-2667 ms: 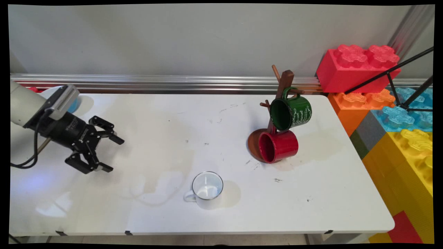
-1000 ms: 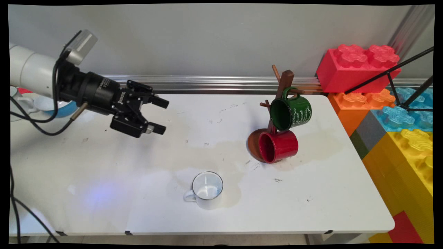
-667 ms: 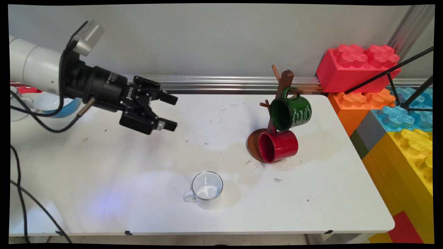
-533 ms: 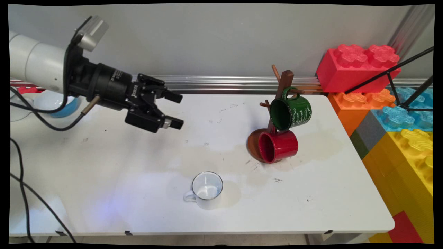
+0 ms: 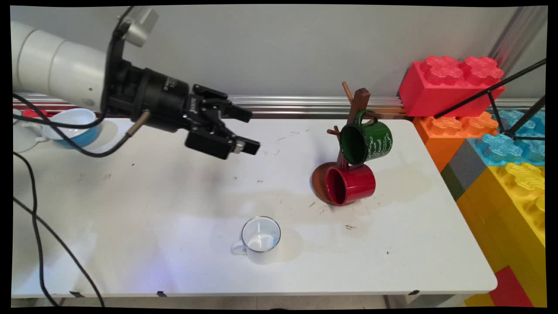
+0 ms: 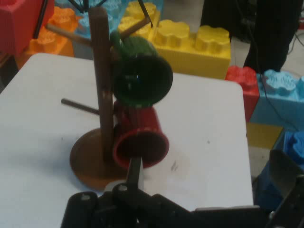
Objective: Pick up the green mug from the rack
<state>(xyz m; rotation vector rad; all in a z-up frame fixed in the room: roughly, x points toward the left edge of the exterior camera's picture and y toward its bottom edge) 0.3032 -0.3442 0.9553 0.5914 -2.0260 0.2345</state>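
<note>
White mug [image 5: 260,239] upright near the worktop [image 5: 174,209] front edge, gripper [image 5: 247,131] spread and empty above mid-worktop, red mug [image 5: 350,184] and green mug [image 5: 366,142] hung on wooden mug tree [image 5: 355,109] beyond, tree base largely hidden, blue bowl [image 5: 74,126] partly behind arm, toy blocks [image 5: 449,83] cut off at right.

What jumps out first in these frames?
The black gripper, fingers apart and empty, hangs above the white table, pointing toward the wooden mug tree. A green mug hangs from a peg of that tree, with a red mug below it. A white mug stands alone near the front edge.
</note>
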